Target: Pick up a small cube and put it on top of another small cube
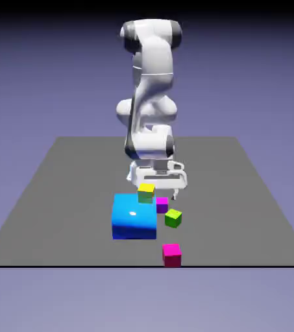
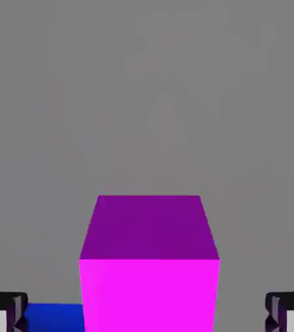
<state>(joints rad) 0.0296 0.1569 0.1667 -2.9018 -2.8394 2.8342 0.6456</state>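
Note:
The small violet-purple cube (image 1: 161, 204) rests on the grey table, just right of the big blue cylinder. My gripper (image 1: 161, 193) hovers directly over it, open. In the hand view this small cube (image 2: 149, 259) fills the lower middle, with my gripper (image 2: 147, 314) straddling it. The grey fingertips (image 2: 3, 312) show at both bottom corners, each with a gap to the cube's sides. The other small cube, hot pink (image 1: 171, 254), lies alone near the table's front edge, below the group in the exterior view.
A big blue cylinder (image 1: 134, 216) sits at the small cube's left, and its corner (image 2: 52, 318) shows in the hand view. A yellow cube (image 1: 146, 192) is on top of the blue cylinder. A green cube (image 1: 172, 218) lies just in front and right of the purple one.

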